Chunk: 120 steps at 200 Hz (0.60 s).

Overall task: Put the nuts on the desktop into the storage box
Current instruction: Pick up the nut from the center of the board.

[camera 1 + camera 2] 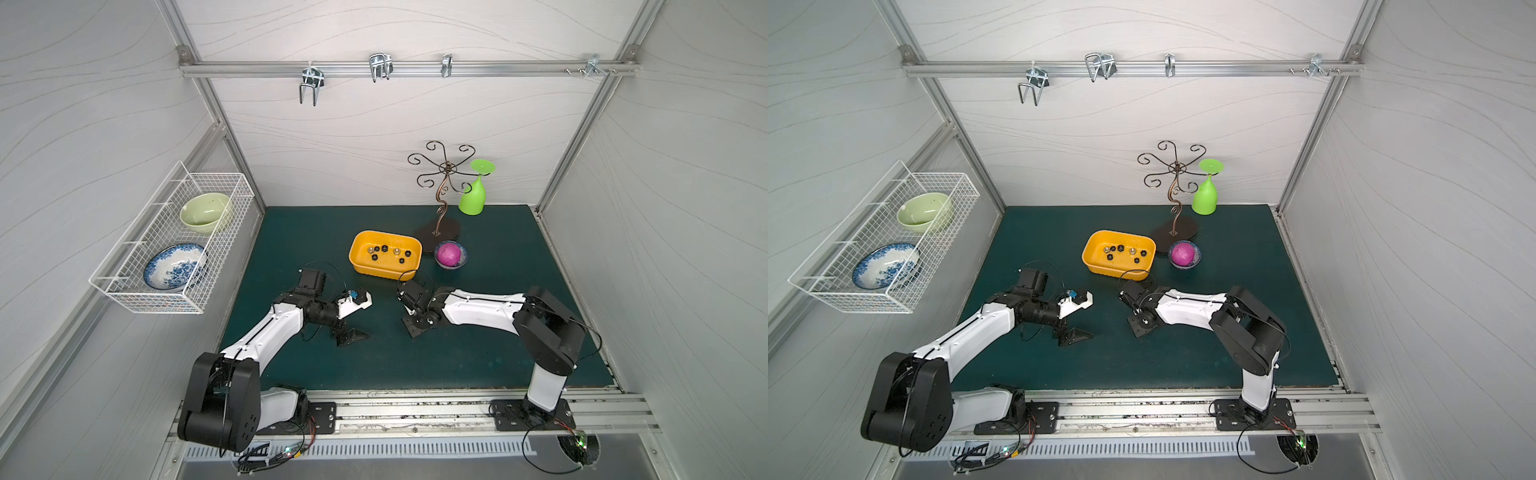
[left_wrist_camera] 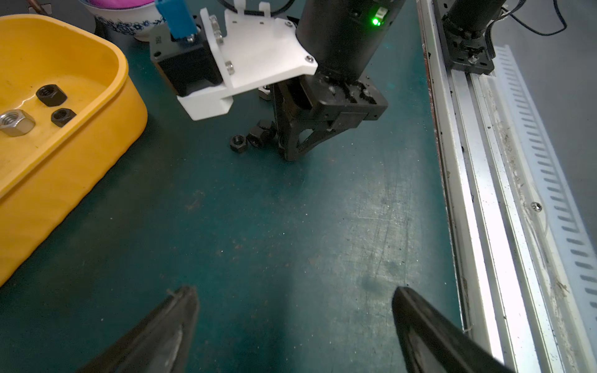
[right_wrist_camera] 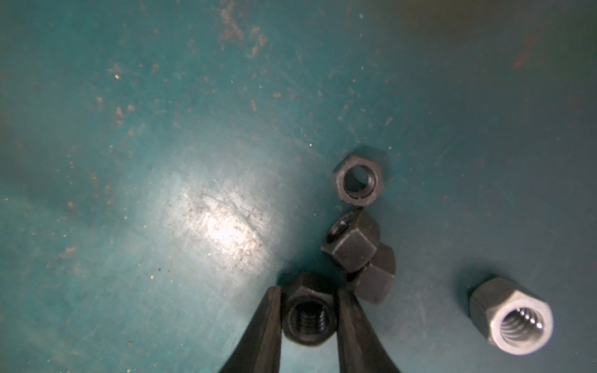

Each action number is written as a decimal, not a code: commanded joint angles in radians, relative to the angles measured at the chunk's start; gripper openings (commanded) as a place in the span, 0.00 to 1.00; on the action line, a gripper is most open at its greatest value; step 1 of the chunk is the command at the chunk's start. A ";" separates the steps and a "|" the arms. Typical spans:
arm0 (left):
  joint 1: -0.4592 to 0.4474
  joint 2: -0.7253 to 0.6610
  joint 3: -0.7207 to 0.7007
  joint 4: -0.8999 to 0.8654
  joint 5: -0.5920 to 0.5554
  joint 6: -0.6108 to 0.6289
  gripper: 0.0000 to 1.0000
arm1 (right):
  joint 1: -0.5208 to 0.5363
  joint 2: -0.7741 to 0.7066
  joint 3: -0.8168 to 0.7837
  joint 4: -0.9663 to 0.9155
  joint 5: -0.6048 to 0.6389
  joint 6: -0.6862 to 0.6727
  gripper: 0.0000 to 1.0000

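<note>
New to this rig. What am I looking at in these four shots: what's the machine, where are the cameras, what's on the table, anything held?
Two robot arms, the left arm and the right arm, each end in a two-finger pincer. The two wide shots come from one overhead stereo camera; each close-up comes from a camera on an arm's wrist. On the green desktop sits the yellow storage box with several nuts inside. The left pincer is open and empty. The right pincer has its fingers against both sides of one black nut, apparently not lifted yet; three more black nuts and a silver nut lie close by.
</note>
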 commanded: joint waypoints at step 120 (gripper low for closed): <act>0.015 0.004 0.174 -0.092 0.086 -0.120 0.98 | 0.009 -0.233 0.171 -0.266 -0.091 -0.072 0.22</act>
